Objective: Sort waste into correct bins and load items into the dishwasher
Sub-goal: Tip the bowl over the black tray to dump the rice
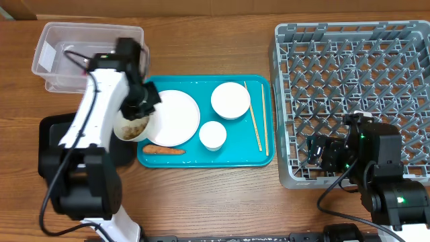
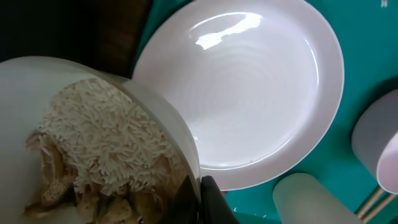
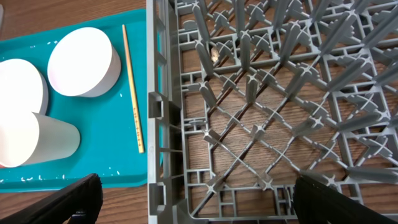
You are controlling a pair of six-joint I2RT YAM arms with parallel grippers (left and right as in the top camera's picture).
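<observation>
My left gripper (image 1: 143,113) is shut on the rim of a white bowl (image 1: 132,127) that holds pale rice-like scraps (image 2: 102,146); it holds the bowl tilted at the teal tray's left edge, beside the black tray (image 1: 48,132). In the left wrist view the fingers (image 2: 202,198) pinch the rim. The white plate (image 1: 177,117), a bowl (image 1: 230,100), a cup (image 1: 212,135), the chopsticks (image 1: 256,125) and the carrot (image 1: 164,150) lie on the teal tray. My right gripper (image 1: 328,153) is open and empty over the grey dish rack (image 1: 349,81), at its front left corner. The wrapper and foil ball are not visible.
The clear tub (image 1: 87,54) stands at the back left, behind my left arm. The teal tray (image 1: 201,160) lies between the black tray and the rack. The right wrist view shows the rack's wall (image 3: 163,112) between my gripper (image 3: 199,205) and the teal tray.
</observation>
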